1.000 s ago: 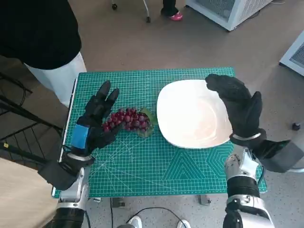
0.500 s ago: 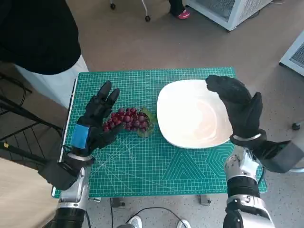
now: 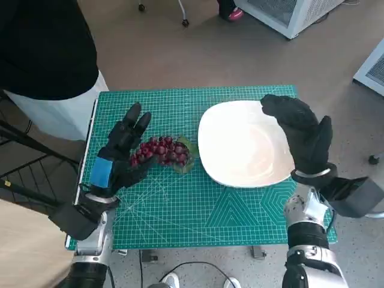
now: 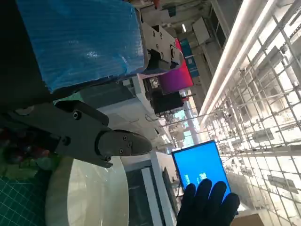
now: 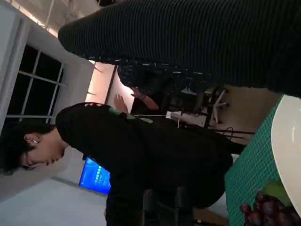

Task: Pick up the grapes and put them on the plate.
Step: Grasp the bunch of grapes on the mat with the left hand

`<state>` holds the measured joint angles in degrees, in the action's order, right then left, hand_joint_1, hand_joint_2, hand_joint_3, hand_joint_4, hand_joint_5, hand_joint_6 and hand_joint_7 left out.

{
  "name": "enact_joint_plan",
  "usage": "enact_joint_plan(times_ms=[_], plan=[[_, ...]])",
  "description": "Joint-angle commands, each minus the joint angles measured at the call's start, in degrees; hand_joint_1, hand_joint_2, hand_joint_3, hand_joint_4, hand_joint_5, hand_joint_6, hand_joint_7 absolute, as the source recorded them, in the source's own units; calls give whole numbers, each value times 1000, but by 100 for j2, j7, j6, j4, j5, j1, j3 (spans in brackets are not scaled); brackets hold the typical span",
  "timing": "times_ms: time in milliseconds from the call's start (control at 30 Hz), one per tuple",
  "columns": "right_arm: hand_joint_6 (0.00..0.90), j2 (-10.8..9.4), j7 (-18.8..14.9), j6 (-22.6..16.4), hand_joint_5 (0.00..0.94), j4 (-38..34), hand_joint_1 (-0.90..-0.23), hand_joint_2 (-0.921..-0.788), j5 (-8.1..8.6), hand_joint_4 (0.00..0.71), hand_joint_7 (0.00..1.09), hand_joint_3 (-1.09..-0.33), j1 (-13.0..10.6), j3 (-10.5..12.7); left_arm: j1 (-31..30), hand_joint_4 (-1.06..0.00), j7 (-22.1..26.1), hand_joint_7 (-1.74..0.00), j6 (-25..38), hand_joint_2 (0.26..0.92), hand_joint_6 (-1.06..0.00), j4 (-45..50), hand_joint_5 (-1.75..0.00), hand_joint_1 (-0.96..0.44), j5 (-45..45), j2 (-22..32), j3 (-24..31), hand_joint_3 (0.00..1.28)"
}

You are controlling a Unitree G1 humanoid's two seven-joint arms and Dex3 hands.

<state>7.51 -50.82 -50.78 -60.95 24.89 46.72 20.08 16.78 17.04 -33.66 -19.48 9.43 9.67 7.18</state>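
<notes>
Though no writing reads, grapes (image 3: 163,152) beside plate (image 3: 240,144), green mat (image 3: 180,204)

Robotics lab, green cutting mat (image 3: 180,204) on small table, blue monitor (image 4: 200,167), ceiling strip lights (image 4: 237,42), white equipment cabinet (image 3: 288,12)

glossy white plate (image 3: 240,147), matt gridded mat (image 3: 180,204), knitted right hand (image 3: 303,135)

Small table (image 3: 90,129) is pretty much covered edge to edge by a green cutting mat (image 3: 198,210) with a grid on it. On the mat: a white plate (image 3: 240,147) toward the right edge and a bunch of red grapes (image 3: 161,151) just left of it, left of centre.
</notes>
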Motion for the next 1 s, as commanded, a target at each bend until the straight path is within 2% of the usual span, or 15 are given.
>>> enact_joint_plan(times_ms=[33,1000], plan=[[431,2,7,40,1,-66,-575,-921,-14,346,1,-571,-12,13,9,-328,-6,-31,-39,921,-301,-10,0,-275,-43,34,0,198],[434,37,59,40,1,-65,-595,-921,-76,349,2,-568,1,-4,118,-331,-114,-27,85,921,-303,65,-2,-258,-238,155,-18,183]])
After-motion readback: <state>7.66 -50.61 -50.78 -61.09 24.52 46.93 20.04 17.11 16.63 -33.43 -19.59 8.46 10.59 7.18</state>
